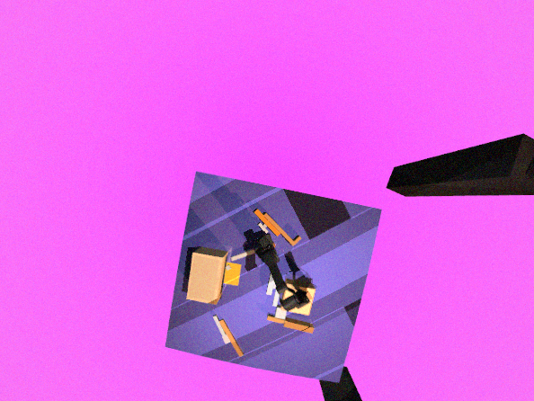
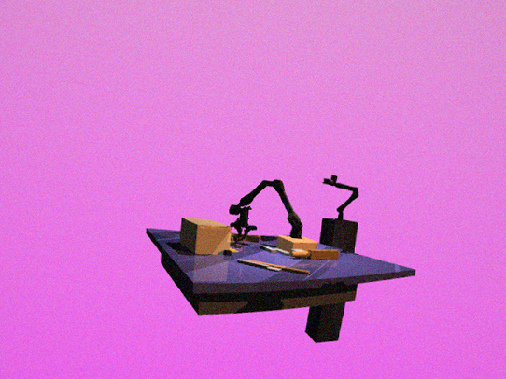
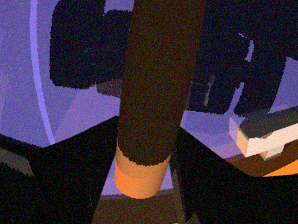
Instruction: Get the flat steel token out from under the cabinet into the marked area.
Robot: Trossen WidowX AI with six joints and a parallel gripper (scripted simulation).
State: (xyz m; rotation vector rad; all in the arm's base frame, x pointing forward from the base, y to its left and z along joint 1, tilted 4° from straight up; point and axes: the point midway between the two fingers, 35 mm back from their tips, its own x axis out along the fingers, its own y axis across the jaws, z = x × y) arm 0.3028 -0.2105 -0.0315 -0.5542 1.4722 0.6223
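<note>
The cabinet [image 1: 207, 276] [image 2: 212, 240] is a tan box at one side of the blue table. The yellow marked area [image 1: 234, 278] [image 2: 234, 250] lies against its front. My gripper [image 2: 241, 236] [image 3: 146, 127] is shut on a round orange-brown rod [image 3: 157, 85], low over the table beside the marked area. In the top view a pale thin bar [image 1: 242, 255], seemingly part of the held tool, sticks out from under the gripper towards the cabinet's front corner. A tiny greyish spot [image 1: 228, 267] shows on the marked area near the cabinet; I cannot tell if it is the token. The vent slots are not readable.
An orange bar assembly [image 1: 274, 227] [image 2: 252, 238] stands behind the gripper; a pale block [image 3: 270, 142] shows in the wrist view. White pieces [image 1: 271, 286] lie near the arm's tan base [image 1: 306, 307] [image 2: 296, 245]. More orange bars [image 1: 298, 325] [image 1: 232, 338] lie farther off.
</note>
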